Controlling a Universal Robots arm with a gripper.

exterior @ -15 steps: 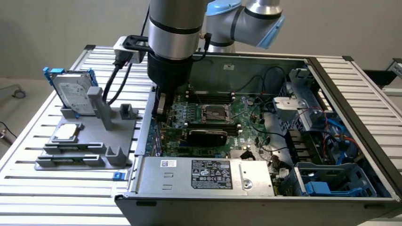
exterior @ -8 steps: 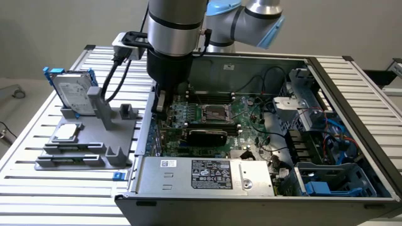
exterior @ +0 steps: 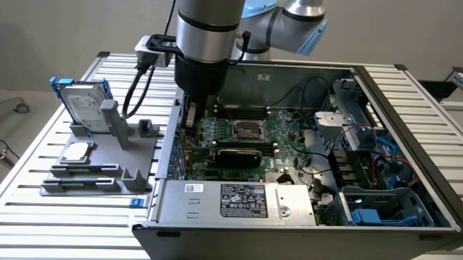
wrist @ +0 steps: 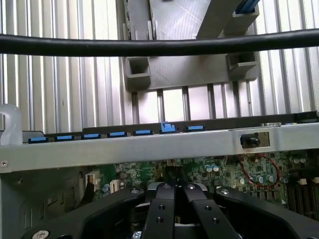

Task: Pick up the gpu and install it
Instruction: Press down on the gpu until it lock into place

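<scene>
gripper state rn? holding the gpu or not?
Gripper: down inside the computer case over the motherboard; open, shut or holding cannot be told.

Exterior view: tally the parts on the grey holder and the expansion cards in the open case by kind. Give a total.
Silver hard drive in a blue frame, standing on the grey plastic holder: 1
Small square silver chip, flat on the holder: 1
Gpu with black rounded cover, on the board in the open metal computer case: 1
Total: 3
</scene>
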